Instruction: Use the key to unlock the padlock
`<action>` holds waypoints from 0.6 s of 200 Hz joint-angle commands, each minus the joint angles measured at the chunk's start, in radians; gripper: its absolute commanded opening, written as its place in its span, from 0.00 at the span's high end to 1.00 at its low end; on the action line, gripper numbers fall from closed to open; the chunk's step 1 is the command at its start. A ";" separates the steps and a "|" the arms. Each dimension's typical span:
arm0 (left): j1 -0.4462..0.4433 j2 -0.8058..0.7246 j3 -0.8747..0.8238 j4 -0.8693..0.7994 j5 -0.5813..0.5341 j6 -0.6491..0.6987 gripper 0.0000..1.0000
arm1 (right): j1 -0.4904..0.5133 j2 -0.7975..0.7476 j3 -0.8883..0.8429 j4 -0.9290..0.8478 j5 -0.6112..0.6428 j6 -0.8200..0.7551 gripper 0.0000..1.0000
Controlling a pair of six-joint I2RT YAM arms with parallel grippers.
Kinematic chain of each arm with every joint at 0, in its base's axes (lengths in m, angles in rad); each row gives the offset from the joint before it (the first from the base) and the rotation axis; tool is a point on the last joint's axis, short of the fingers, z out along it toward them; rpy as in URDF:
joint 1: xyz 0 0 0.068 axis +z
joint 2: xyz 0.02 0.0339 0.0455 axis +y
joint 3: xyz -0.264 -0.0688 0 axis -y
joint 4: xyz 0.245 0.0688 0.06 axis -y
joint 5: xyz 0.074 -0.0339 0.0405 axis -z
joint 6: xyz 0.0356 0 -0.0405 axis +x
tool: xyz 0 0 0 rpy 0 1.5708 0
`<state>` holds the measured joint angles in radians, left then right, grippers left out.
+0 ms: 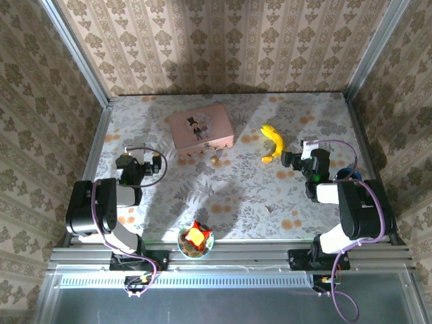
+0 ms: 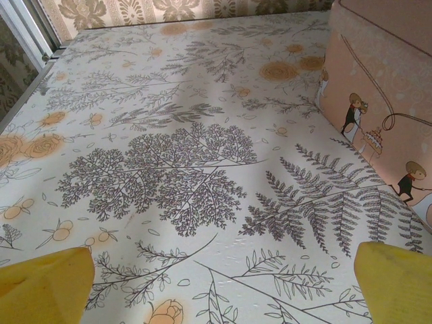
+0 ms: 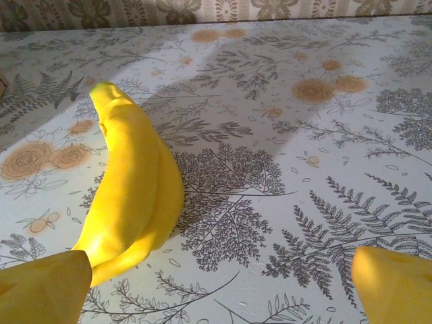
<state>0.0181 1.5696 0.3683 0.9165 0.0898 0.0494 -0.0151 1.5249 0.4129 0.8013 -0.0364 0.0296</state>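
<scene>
Reach step: left pincer [image 2: 223,287] and right pincer [image 3: 219,287] gape empty.
The padlock [image 1: 214,160] lies just beside the box's [image 1: 201,128] near side; the next move likely calls for a fine pinch.

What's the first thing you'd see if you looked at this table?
A pink box with little cartoon people sits at the far middle of the table, and a bright yellow banana lies to its right. At the near edge stands a bowl holding something red and yellow. A tiny gold padlock lies just in front of the box.
</scene>
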 commanded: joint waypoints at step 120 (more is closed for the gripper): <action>-0.026 -0.524 0.008 -0.402 -0.091 -0.159 0.00 | 0.061 -0.322 0.118 -0.547 0.174 0.104 0.00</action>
<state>0.0101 1.1252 0.3653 0.6525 0.0101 -0.0402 0.0231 1.2758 0.4999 0.4091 0.0566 0.0933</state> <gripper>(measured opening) 0.999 0.999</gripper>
